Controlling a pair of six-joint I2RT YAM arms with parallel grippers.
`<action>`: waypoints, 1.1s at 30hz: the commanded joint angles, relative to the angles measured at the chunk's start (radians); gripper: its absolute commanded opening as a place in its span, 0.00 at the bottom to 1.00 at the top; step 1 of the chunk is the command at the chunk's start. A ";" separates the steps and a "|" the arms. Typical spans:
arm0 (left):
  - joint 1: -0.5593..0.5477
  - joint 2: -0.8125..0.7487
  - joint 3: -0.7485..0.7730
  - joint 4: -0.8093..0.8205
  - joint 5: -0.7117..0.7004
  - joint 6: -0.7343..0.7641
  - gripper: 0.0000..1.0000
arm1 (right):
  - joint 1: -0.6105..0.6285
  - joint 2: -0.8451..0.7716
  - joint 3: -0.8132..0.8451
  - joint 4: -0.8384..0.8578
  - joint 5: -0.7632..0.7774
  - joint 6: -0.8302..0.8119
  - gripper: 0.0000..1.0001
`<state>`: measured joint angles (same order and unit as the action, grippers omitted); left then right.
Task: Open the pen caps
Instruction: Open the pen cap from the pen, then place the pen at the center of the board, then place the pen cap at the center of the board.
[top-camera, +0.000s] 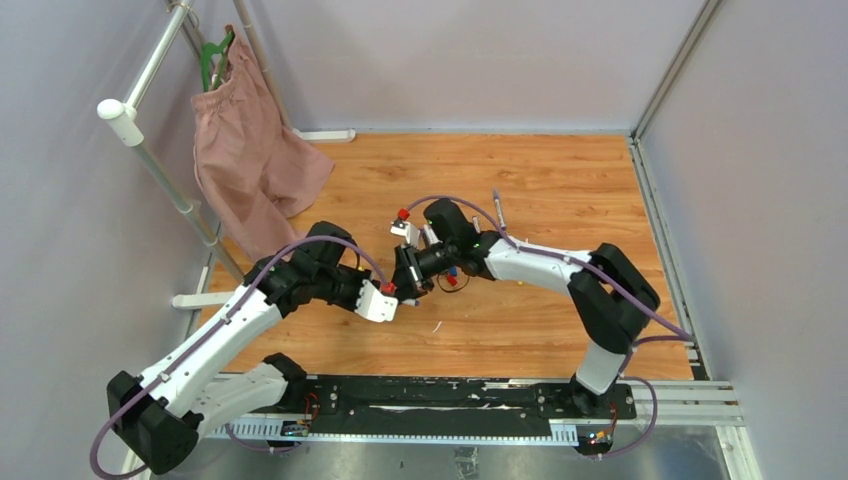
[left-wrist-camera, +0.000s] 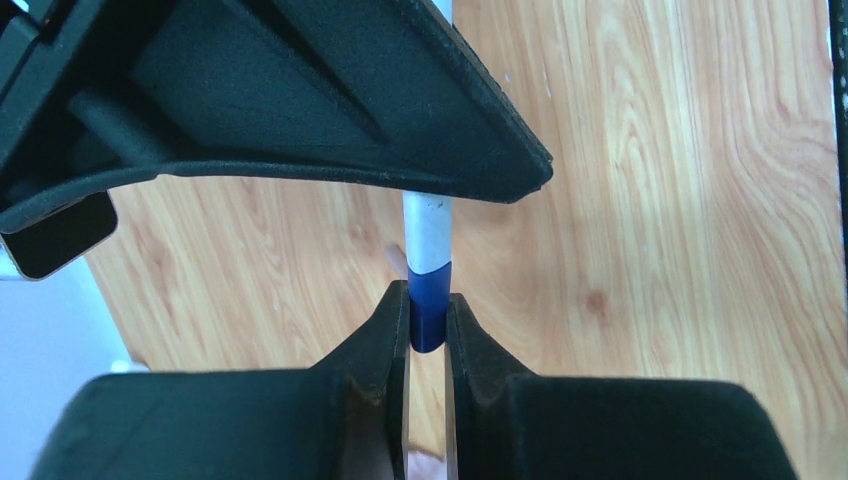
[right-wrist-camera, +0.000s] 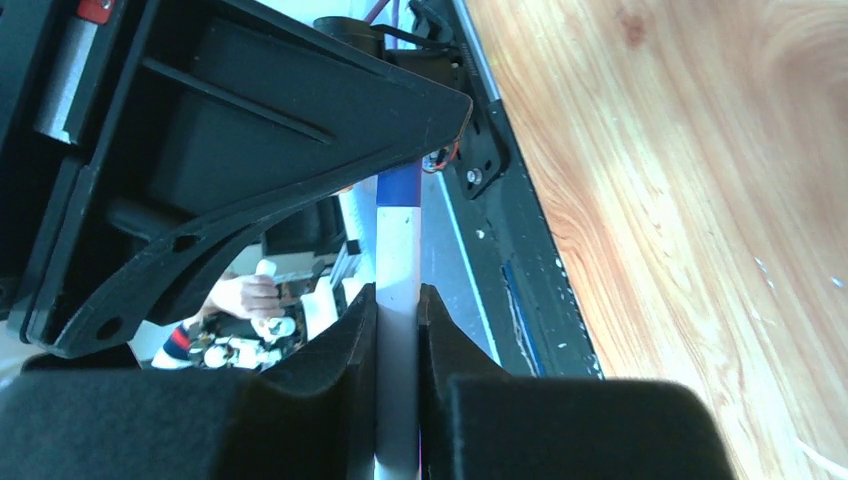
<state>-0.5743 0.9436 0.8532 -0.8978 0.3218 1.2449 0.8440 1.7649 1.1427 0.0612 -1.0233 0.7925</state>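
A wooden surface (top-camera: 560, 190) sits boxed in by pale walls (top-camera: 450, 60). At its back left, a pipe rack (top-camera: 150, 75) carries pink shorts (top-camera: 250, 160). Over the middle of the wood, the left hand (left-wrist-camera: 428, 320) is clamped on a dark blue cap (left-wrist-camera: 428, 290), with one fingertip pressing it from each side. A white barrel (left-wrist-camera: 427, 230) runs straight out of the cap and passes behind a black finger of the right hand (right-wrist-camera: 398, 305). In the right wrist view, that hand's fingers lie against the barrel on both sides, closed on it. The cap shows farther along, where it slips behind the left hand's finger. Cap and barrel meet with no gap between them. Small red and blue pieces (top-camera: 452, 278) lie on the wood just under the right hand, too small to tell what they are.
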 joint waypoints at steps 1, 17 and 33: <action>0.036 0.033 -0.040 -0.002 -0.306 0.086 0.00 | -0.039 -0.155 -0.174 -0.210 -0.095 -0.075 0.00; 0.036 0.124 -0.126 0.273 -0.546 0.033 0.00 | -0.189 -0.524 -0.384 -0.506 -0.002 -0.199 0.00; 0.036 0.524 0.020 0.323 -0.337 -0.388 0.08 | -0.579 -0.616 -0.289 -0.597 1.092 -0.348 0.00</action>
<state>-0.5381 1.4322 0.8848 -0.5995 -0.0452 0.9222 0.3264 1.1561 0.8574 -0.4961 -0.2993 0.4896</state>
